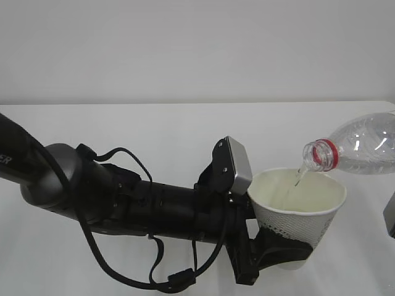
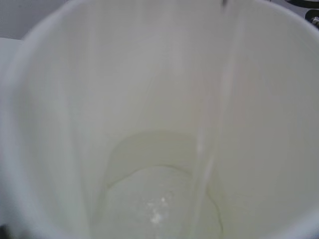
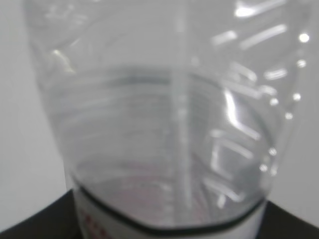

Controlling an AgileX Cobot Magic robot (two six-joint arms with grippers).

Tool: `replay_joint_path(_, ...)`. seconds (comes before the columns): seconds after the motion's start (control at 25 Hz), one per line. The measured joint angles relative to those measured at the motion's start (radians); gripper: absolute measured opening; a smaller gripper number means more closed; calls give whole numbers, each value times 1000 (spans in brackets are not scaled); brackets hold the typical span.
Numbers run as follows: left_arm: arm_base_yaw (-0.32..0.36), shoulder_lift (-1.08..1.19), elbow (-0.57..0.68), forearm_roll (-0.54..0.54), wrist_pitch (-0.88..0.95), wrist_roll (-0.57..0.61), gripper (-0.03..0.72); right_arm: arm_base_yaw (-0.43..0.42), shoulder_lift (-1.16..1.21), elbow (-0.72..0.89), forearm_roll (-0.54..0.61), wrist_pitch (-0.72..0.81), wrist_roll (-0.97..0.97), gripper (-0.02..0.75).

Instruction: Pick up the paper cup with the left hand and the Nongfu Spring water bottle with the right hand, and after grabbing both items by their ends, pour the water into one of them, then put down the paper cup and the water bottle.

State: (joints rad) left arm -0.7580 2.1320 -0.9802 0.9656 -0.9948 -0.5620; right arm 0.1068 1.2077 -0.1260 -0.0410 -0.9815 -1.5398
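Exterior view: cup (image 1: 300,209) is held off the white counter (image 1: 154,135) by the left tool (image 1: 271,246), black fingers clamped on its lower wall (rim up, slightly tilted). Bottle (image 1: 364,145) is tipped almost level at upper right, open mouth with red neck ring just above the cup's far rim, not touching. A thin stream of water (image 1: 300,176) is seen falling from the mouth into the cup. Right tool is cut off by the frame edge here; only a grey bit shows at far right.

Left wrist view: cup interior (image 2: 75,124) fills the frame, a shallow pool of water (image 2: 159,204) at the bottom, stream (image 2: 212,149) running down the right side.

Right wrist view: bottle body (image 3: 164,124) seen close, label edge (image 3: 99,219) at the bottom. Dark shapes flank the label at both lower corners, so the right tool is taken as gripping the bottle (fingers not clearly seen).
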Motion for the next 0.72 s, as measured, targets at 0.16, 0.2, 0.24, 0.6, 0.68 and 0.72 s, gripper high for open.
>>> replay_joint_path(0.16, 0, 0, 0, 2, 0, 0, 483, 0, 0, 0, 0, -2, -2, 389)
replay_joint_path(0.2, 0, 0, 0, 2, 1, 0, 483, 0, 0, 0, 0, -2, -2, 389)
replay_joint_path(0.24, 0, 0, 0, 2, 2, 0, 483, 0, 0, 0, 0, -2, -2, 389)
replay_joint_path(0.6, 0, 0, 0, 2, 3, 0, 483, 0, 0, 0, 0, -4, -4, 389)
replay_joint_path(0.68, 0, 0, 0, 2, 3, 0, 483, 0, 0, 0, 0, -4, -4, 389)
replay_joint_path(0.72, 0, 0, 0, 2, 3, 0, 483, 0, 0, 0, 0, -4, -4, 389)
